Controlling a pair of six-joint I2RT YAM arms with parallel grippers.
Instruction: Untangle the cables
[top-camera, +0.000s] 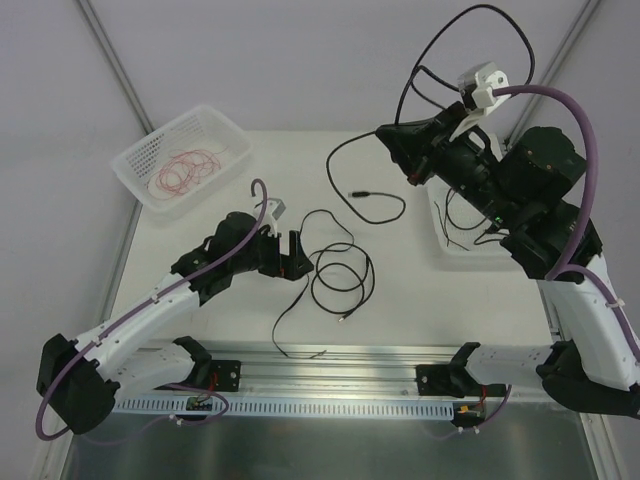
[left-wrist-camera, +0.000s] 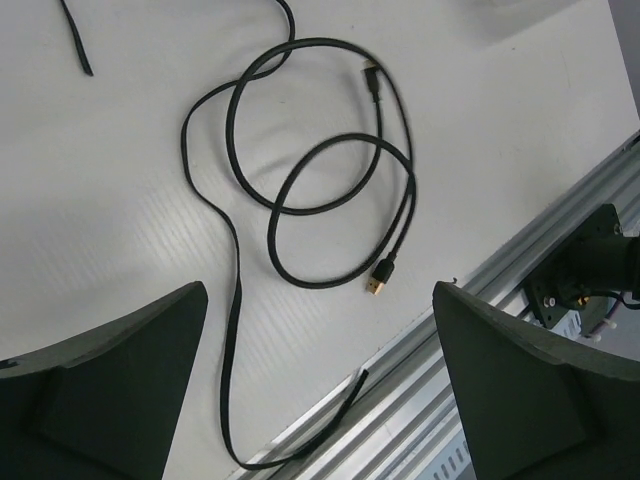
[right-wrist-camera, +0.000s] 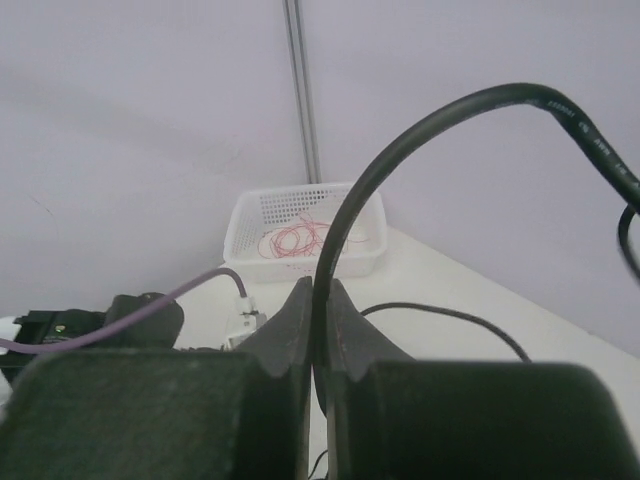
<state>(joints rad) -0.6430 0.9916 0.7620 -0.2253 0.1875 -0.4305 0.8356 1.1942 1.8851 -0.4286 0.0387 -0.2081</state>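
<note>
Between right claw (right-wrist-camera: 320, 300) tips, a black cable (right-wrist-camera: 500, 97) sits pinched

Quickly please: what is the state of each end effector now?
Left end effector: open, holding nothing.
Right end effector: closed on a black cable.

I see the basket (top-camera: 140, 152) at the back left, thin wires (top-camera: 188, 168) in it. The looped cable (left-wrist-camera: 383, 270) lies mid-table, just right of my left gripper (top-camera: 295, 262); the tray (top-camera: 465, 260) sits right.
</note>
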